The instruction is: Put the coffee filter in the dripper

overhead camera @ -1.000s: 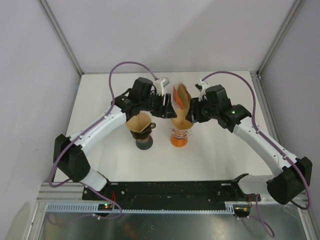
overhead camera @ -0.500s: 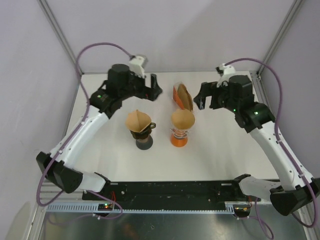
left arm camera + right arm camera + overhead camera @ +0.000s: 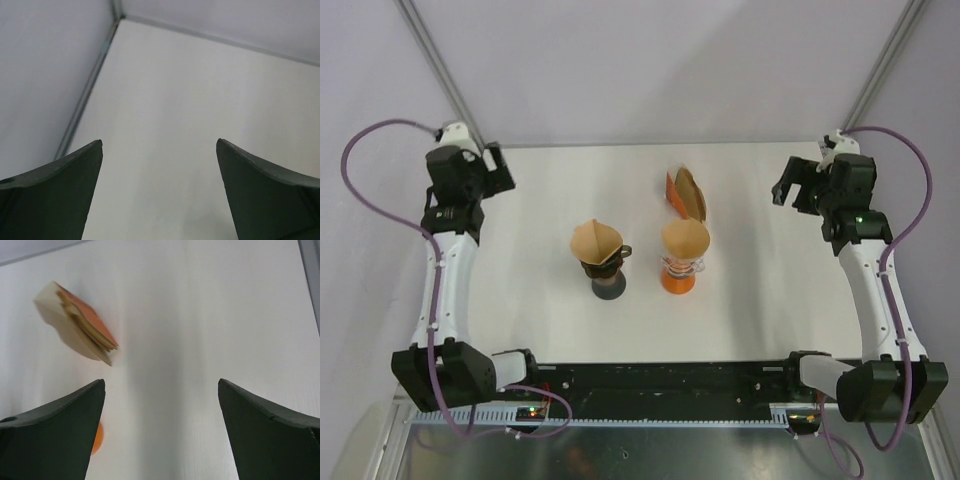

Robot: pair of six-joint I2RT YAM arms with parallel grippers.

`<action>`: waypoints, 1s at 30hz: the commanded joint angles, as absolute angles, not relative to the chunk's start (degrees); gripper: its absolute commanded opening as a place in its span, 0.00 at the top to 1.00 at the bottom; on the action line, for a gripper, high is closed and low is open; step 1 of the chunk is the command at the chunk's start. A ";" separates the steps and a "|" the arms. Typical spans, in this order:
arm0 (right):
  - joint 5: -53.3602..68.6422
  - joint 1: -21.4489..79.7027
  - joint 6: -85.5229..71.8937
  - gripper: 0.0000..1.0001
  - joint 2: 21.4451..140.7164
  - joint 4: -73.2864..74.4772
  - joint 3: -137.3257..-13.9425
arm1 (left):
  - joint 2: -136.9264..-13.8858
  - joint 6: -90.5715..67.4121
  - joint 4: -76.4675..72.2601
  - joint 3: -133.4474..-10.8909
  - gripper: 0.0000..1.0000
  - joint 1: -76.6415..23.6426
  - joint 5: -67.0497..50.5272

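Left gripper (image 3: pixel 159 143) released, empty, over the table's (image 3: pixel 760 300) far-left corner. Right gripper (image 3: pixel 161 383) released, empty, at the far-right side. Left filter (image 3: pixel 595 240) sits in the black dripper (image 3: pixel 607 278), right filter (image 3: pixel 685 238) in the orange dripper (image 3: pixel 679 279), mid-table. Filter pack (image 3: pixel 686 193) stands just behind the orange one.
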State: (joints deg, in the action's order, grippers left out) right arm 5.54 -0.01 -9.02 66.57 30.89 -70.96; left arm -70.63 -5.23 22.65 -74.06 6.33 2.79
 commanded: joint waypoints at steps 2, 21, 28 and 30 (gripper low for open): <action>7.50 -3.48 -10.79 0.01 65.05 22.99 -64.20 | -65.97 -1.93 15.18 -63.68 0.00 14.31 3.05; 6.04 -3.80 -11.72 0.01 51.16 -0.15 -32.89 | -54.83 -0.14 -17.48 -25.08 0.00 21.05 -6.20; 4.19 -3.78 -11.54 0.01 47.37 -9.17 -23.58 | -51.09 -0.98 -22.41 -19.20 0.00 21.10 -10.03; 4.23 -3.78 -11.17 0.01 46.69 -11.59 -21.30 | -50.81 -1.43 -23.84 -17.85 0.00 21.10 -10.42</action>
